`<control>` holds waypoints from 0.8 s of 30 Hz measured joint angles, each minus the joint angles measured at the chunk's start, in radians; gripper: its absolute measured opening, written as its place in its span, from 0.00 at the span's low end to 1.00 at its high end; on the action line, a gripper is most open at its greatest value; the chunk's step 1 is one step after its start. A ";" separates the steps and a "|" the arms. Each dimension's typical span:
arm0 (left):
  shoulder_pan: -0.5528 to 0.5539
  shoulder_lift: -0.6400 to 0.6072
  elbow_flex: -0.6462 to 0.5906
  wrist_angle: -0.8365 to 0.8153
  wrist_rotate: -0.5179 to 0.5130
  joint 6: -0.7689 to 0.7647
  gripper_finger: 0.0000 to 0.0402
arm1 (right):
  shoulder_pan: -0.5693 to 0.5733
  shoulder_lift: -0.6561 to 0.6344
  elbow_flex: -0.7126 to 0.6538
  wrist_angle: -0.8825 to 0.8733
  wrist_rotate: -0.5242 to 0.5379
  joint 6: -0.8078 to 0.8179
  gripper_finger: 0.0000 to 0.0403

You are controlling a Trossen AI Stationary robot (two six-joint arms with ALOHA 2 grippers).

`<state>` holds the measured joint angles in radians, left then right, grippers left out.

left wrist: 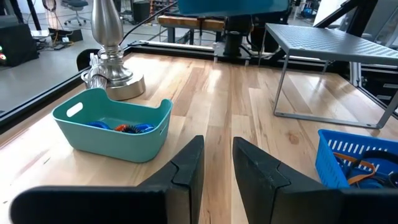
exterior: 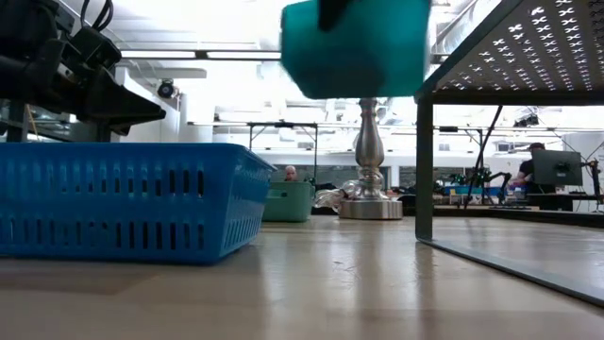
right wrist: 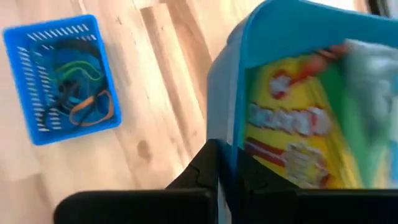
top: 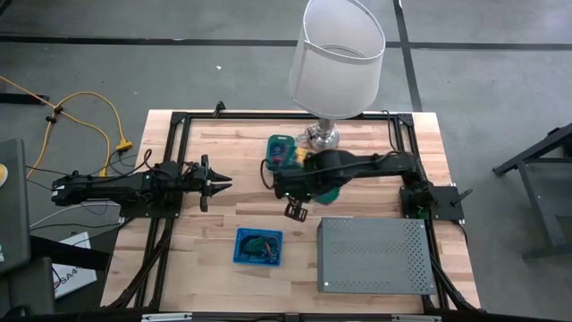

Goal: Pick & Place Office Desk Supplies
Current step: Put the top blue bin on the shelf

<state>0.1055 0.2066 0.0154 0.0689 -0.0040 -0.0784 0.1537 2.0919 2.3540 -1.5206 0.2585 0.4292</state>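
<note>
A teal bin (exterior: 354,47) hangs in the air above the table's middle, held by my right gripper (right wrist: 225,165). Inside it are yellow-and-green boxes (right wrist: 298,137). A second teal bin (left wrist: 112,127) stands on the table beside the lamp base, with blue and red loops in it. A blue slotted basket (top: 259,246) near the front edge holds blue, green and orange loops (right wrist: 78,93). My left gripper (top: 214,182) waits open and empty above the table's left side, pointing toward the middle. My right gripper holds the lifted teal bin by its side wall (right wrist: 227,112), close to the rim. The wall is pinched with one finger (right wrist: 205,168) outside and the other inside the bin. The bin is clear of the table and looks tilted.
A white-shaded lamp (top: 338,54) with a chrome base (left wrist: 112,74) stands at the far edge. A grey perforated stand on legs (top: 375,255) fills the near right corner. Bare wood lies between the blue basket and my left gripper. People and desks show in the room beyond.
</note>
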 joint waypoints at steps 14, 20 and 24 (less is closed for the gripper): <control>0.000 -0.001 0.000 0.012 0.003 0.000 0.20 | 0.108 -0.082 -0.008 -0.048 -0.073 0.584 0.01; 0.000 -0.001 0.000 0.018 0.003 0.000 0.20 | 0.173 -0.082 -0.018 -0.047 -0.054 0.796 0.01; 0.000 -0.001 0.000 0.018 0.003 0.000 0.20 | 0.217 -0.082 -0.018 -0.053 -0.041 0.908 0.01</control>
<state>0.1053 0.2058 0.0154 0.0872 -0.0010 -0.0782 0.3705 2.0102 2.3356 -1.5732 0.2172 1.3370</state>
